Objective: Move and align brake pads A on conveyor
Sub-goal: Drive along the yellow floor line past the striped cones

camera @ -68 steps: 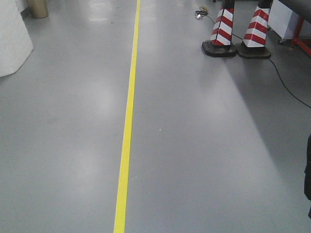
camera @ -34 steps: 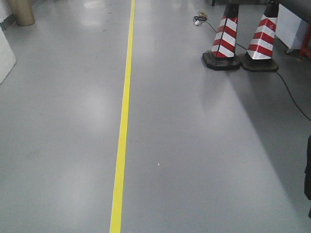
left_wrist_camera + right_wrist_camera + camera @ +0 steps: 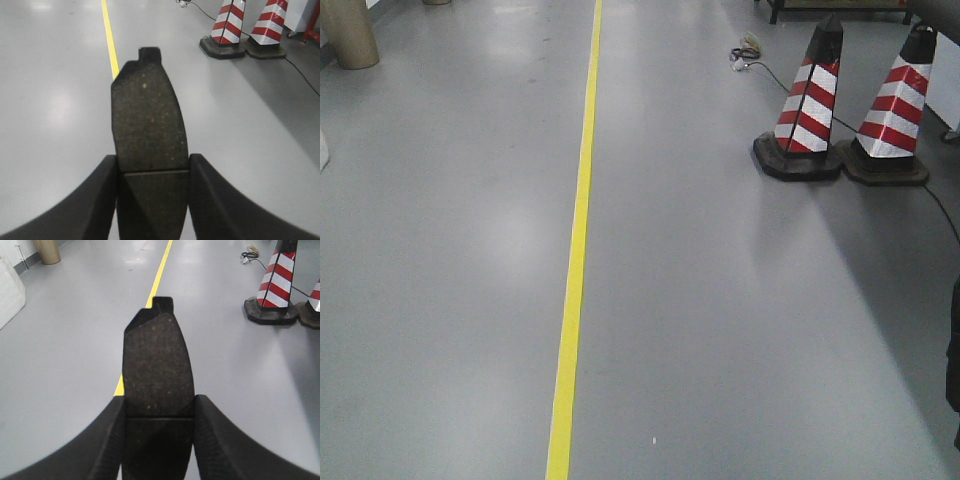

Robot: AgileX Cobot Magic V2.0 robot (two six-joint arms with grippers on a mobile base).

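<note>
The yellow line (image 3: pixel 575 250) runs straight up the glossy grey floor (image 3: pixel 440 300) in the front view, and bare floor lies open on both sides of it from the near edge up. Right of the line and far up stand two red-and-white cones (image 3: pixel 810 110), side by side with their black bases nearly touching; a dark cable (image 3: pixel 935 200) trails from them along the right edge. Left of the line, in the top corner, stands a cardboard tube (image 3: pixel 345 30). In the left wrist view the left gripper (image 3: pixel 152 165) is closed to a narrow gap on the left brake pad (image 3: pixel 147 120). Its two black fingers (image 3: pixel 95 200) press the pad's long edges from the cross groove down, and the pad juts out past the fingertips, its notched tab farthest away. The pad hangs over the floor and covers part of the line, which comes out at its upper left. In the right wrist view the right gripper (image 3: pixel 159 405) grips the right brake pad (image 3: pixel 159 355) the same way, its fingers (image 3: pixel 220 440) tight against both long edges at the groove. This pad also sits over the line, which shows above its tab and beside its lower left edge.
</note>
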